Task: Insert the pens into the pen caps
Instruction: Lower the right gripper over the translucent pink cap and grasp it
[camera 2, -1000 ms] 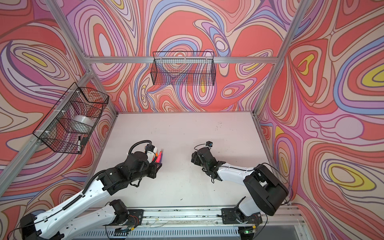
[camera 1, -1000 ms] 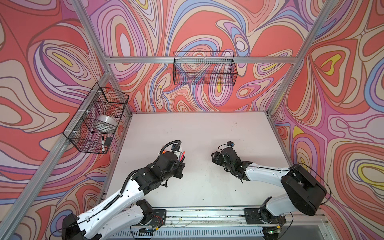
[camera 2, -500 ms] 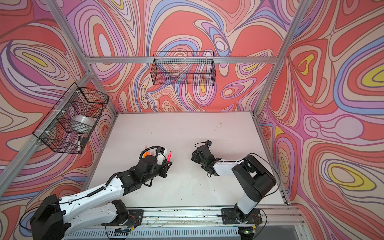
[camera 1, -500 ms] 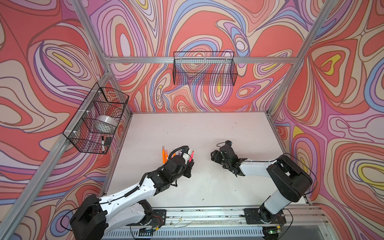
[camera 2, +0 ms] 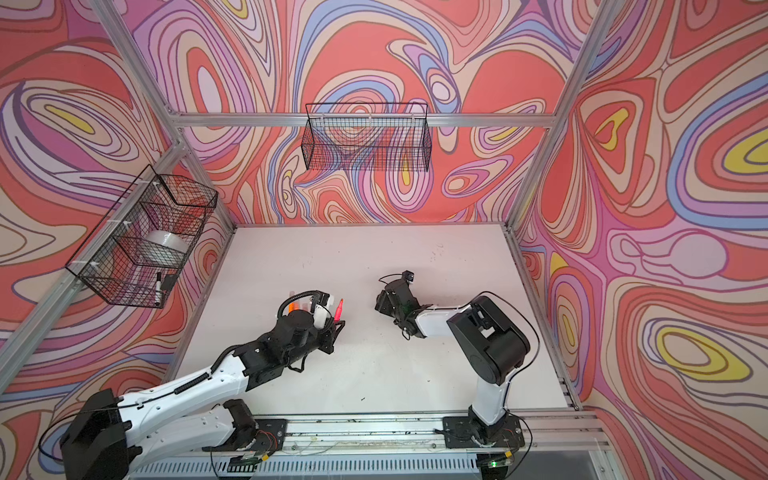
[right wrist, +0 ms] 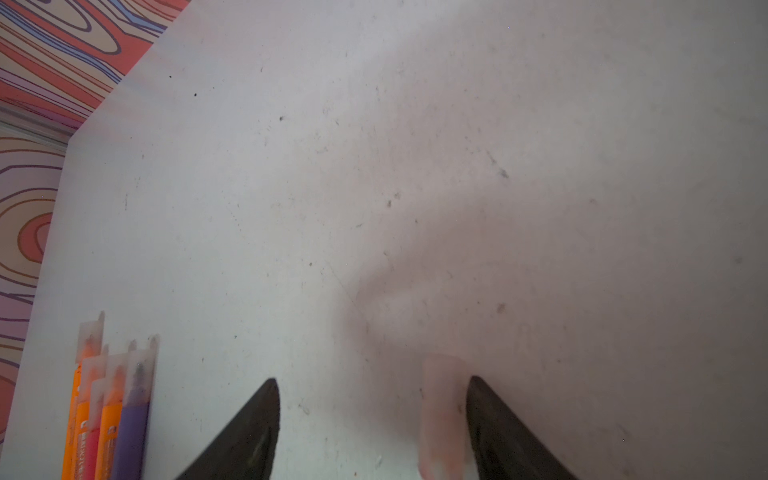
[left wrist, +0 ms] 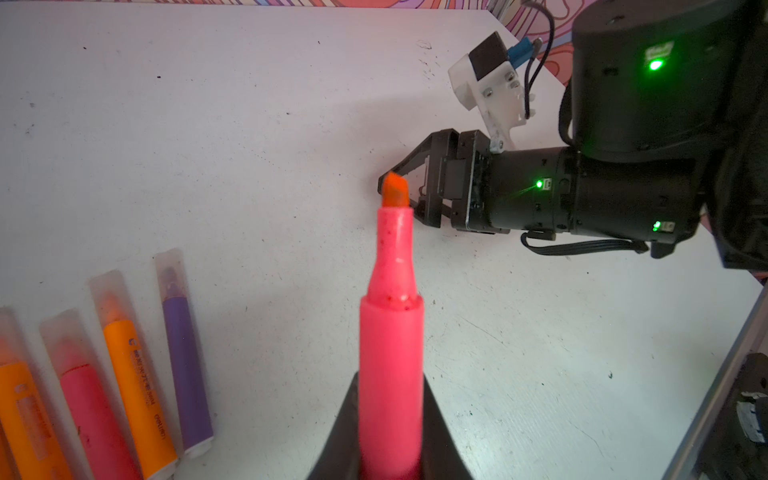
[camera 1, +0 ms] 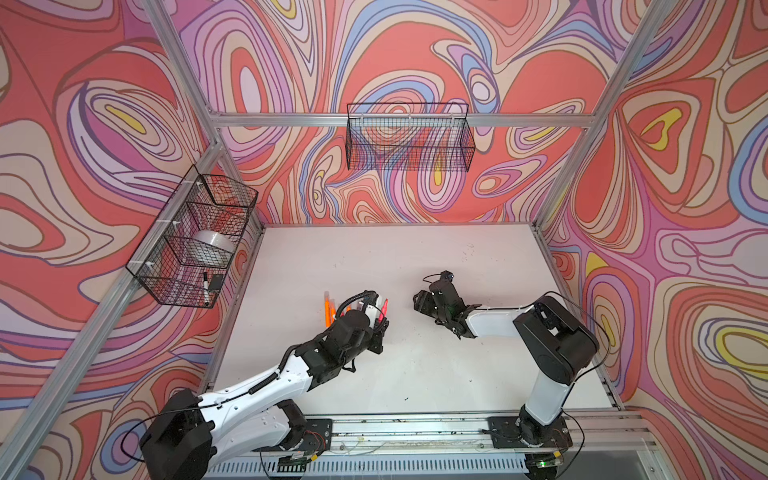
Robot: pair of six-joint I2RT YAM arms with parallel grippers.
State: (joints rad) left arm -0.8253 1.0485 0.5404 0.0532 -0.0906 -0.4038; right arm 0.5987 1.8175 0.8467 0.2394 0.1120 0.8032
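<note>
Pen (left wrist: 390,340): left claw (left wrist: 390,388) is gripping its barrel; stiff, light.
Cap (right wrist: 442,411): is lying ungripped inside right claw (right wrist: 372,379), jaws parted; likely slick, crushable, so pinching mid-tube.

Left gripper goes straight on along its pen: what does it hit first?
Probably the fingers of the right gripper: the pink pen lines up with them in the left wrist view, but depth is unclear.

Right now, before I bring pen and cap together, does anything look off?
The pen cap lies against one finger of the open right gripper, off-centre between the jaws, so closing may push it askew. The pink pen in the left gripper shows an orange-tinted nib.
</note>
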